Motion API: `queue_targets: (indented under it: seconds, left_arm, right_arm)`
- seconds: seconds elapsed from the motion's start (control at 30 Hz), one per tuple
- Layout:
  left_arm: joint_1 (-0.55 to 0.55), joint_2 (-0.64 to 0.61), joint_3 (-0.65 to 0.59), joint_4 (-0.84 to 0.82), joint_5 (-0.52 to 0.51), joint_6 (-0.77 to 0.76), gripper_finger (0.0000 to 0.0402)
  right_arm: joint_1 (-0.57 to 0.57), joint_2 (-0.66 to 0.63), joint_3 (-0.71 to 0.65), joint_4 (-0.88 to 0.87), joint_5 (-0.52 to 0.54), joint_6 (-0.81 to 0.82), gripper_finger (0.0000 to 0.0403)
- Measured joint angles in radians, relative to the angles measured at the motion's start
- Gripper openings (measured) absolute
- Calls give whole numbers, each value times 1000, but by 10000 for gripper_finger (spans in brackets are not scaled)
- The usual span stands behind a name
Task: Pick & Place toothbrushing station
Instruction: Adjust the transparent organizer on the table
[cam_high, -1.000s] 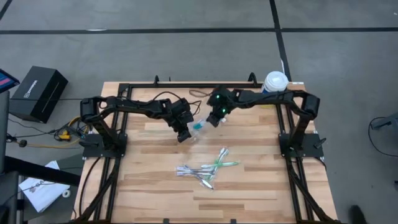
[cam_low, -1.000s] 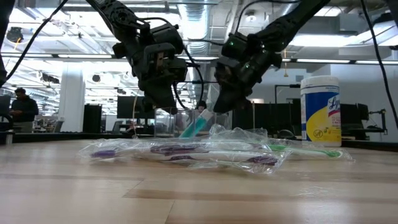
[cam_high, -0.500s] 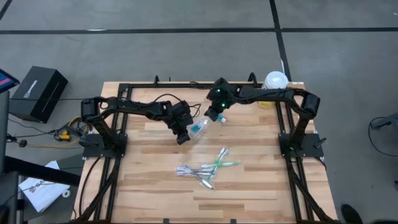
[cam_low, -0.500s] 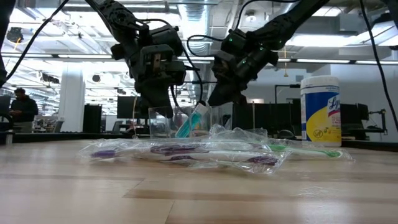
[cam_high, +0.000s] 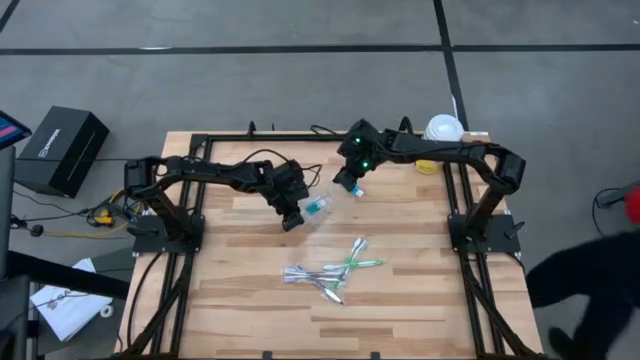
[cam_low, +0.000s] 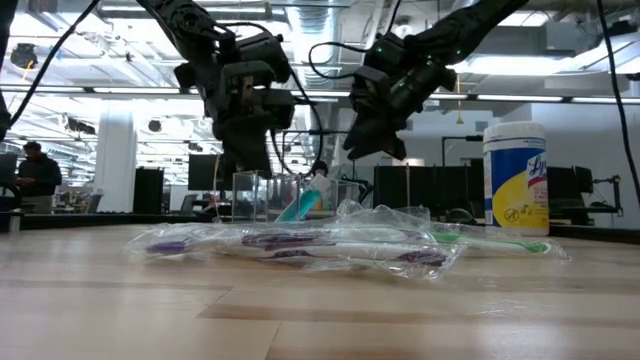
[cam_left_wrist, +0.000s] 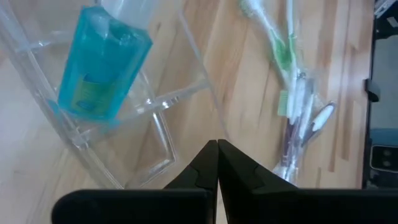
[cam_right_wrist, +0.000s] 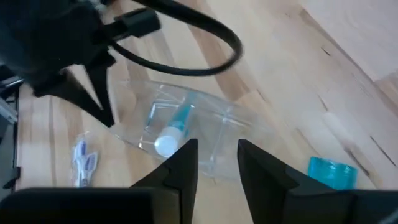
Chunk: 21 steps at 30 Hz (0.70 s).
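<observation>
Left tool (cam_left_wrist: 217, 144) clenched on clear cup (cam_left_wrist: 134, 118) rim; right tool (cam_right_wrist: 216, 149) raised, released.

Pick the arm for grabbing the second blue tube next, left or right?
Right, probably. The right gripper is open and empty, hovering near the loose small blue white-capped tube. The left gripper is shut on the clear plastic cup, steadying it.

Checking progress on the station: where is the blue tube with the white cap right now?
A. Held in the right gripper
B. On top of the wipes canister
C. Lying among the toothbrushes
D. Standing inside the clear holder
D: the blue tube leans inside the clear holder, while the right gripper hangs open above it, empty.
</observation>
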Motion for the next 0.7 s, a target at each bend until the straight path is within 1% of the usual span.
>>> queue_targets:
  seconds: [0.03,0.13,0.27,0.43,0.5,0.57,0.7]
  left_arm:
    - [0,-8,-1,-28,1,8,0]
    - [-2,-34,-1,-40,5,14,0]
    - [13,-104,1,-35,-40,12,0]
    - [47,-184,1,-46,-63,-18,0]
    - [56,-213,2,-54,-85,-32,0]
    - [63,-236,2,-56,-106,-35,0]
    - [72,-254,3,-73,-115,-38,0]
  right_arm:
    - [6,1,0,3,0,-1,111]
    - [19,2,0,12,2,-2,117]
    - [23,2,0,8,41,-1,120]
    - [8,2,0,-6,59,23,120]
    - [8,6,0,-24,83,30,120]
    - [8,25,0,-27,100,38,120]
    - [-1,75,0,-49,103,54,120]
